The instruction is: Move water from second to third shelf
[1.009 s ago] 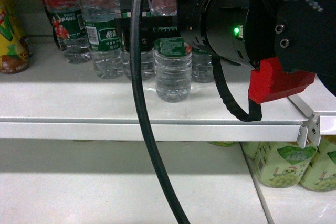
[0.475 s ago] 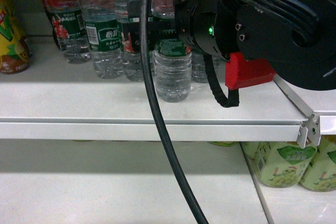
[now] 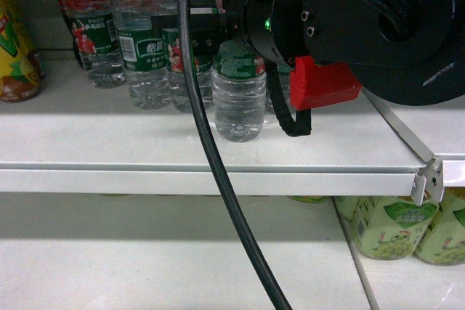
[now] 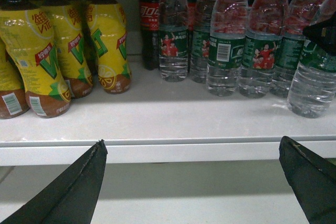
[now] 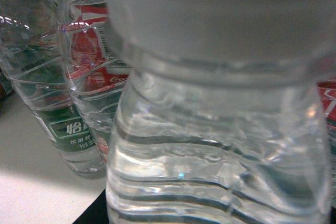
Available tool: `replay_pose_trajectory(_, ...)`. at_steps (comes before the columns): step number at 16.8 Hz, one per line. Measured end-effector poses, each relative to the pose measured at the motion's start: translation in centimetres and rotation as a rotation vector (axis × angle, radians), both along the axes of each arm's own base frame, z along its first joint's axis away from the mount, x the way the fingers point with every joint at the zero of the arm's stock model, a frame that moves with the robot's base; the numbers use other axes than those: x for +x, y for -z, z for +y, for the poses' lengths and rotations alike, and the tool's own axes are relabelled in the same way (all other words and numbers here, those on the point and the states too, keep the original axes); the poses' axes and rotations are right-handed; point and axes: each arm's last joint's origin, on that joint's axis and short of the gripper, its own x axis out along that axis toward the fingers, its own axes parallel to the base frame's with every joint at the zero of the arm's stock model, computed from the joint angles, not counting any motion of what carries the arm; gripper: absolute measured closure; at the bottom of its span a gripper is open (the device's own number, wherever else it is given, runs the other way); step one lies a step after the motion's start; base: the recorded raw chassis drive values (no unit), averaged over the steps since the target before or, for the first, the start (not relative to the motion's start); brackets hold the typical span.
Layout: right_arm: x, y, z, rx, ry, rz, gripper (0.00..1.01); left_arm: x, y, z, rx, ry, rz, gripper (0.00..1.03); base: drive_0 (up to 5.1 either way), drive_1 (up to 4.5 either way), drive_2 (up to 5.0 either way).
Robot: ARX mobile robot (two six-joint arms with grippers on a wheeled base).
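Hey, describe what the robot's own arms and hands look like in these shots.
The right arm is bulky and black, with a small green light, a red block beneath it, a ribbed black conduit and a thick black cable hanging in front. The left hand shows two dark, tapered, matte fingers.

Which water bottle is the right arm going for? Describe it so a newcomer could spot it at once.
Start at the white shelf carrying the row of green-labelled water bottles. Go to the right end of that row, under the black arm with the red block. The target bottle stands alone, forward of the row and nearest the shelf's front edge, with the arm over its top.
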Motion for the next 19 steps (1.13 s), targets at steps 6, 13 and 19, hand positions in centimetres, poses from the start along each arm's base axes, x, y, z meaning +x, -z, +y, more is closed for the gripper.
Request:
replay_pose_trajectory(6, -1.4, -0.1, -0.9, 0.009, -0.011, 0.005, 0.57, 0.0, 0.0, 0.0, 0.000, 0.000, 0.000, 0.05, 0.0, 0.00, 0.0)
replay_pose_trajectory(13, -6.9, -0.5, -7.2, -0.003, -0.015, 0.055, 0.57, 0.0, 0.0, 0.0, 0.000, 0.000, 0.000, 0.05, 0.0, 0.00, 0.0)
replay_pose_trajectory(19, -12.5, -0.4, -14.0, -0.028, 0.040, 0.109, 0.57, 0.0, 0.0, 0.0, 0.000, 0.000, 0.000, 0.05, 0.0, 0.00, 0.0)
